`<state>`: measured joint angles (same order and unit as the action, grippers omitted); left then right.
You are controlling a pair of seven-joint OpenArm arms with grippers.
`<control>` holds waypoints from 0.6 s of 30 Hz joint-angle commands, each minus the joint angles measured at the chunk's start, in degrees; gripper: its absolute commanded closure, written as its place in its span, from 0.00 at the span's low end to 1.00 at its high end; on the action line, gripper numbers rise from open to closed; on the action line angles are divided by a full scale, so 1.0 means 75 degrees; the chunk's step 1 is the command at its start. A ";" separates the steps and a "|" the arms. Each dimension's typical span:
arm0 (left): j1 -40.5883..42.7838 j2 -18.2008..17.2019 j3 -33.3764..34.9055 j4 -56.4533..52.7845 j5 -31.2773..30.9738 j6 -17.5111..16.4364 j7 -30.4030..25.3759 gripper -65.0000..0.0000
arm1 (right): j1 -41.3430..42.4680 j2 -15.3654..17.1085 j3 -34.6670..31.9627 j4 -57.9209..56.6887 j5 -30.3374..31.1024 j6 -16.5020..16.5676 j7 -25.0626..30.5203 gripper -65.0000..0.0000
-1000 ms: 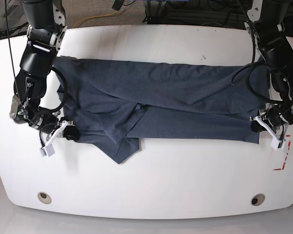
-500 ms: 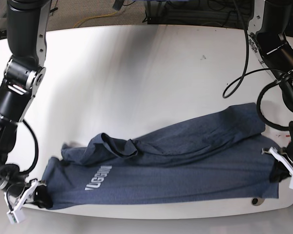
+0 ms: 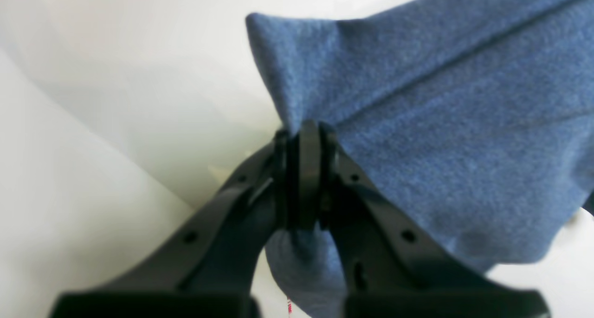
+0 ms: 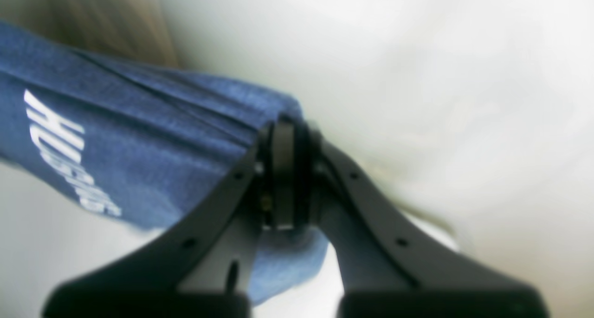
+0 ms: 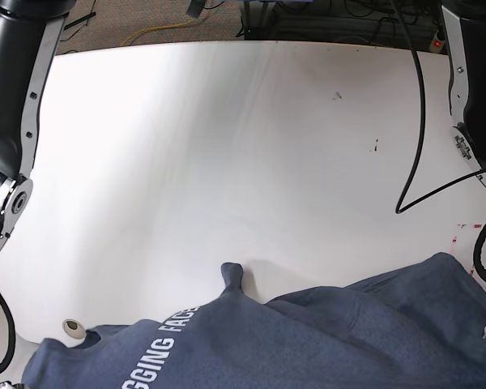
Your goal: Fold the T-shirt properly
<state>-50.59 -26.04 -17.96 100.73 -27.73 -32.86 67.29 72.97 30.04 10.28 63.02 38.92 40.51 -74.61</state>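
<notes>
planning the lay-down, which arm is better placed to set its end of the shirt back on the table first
Neither clearly: left gripper and right gripper are both shut on the T-shirt. No edge to either, since both ends are held up high over the table.
</notes>
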 commanded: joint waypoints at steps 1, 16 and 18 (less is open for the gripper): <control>-0.0048 -0.0132 -0.0050 0.0208 0.0268 0.0039 0.0013 1.00 | 0.0244 0.0150 0.0241 0.0066 -0.0201 -0.0068 -0.0127 1.00; 0.4207 0.0220 -0.0355 0.1450 0.0256 -0.0559 -0.0022 1.00 | -0.4753 0.0384 0.1893 0.1671 0.1135 -0.0068 -0.0338 1.00; 0.4711 0.0220 -0.0566 0.1450 0.0280 -0.0794 -0.0022 1.00 | -0.5281 0.0197 0.2093 0.1894 0.1135 -0.0068 -0.0338 1.00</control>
<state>-16.80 -23.20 -20.43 110.61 -27.22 -38.46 67.66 33.12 30.68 24.47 74.67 47.81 40.10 -78.61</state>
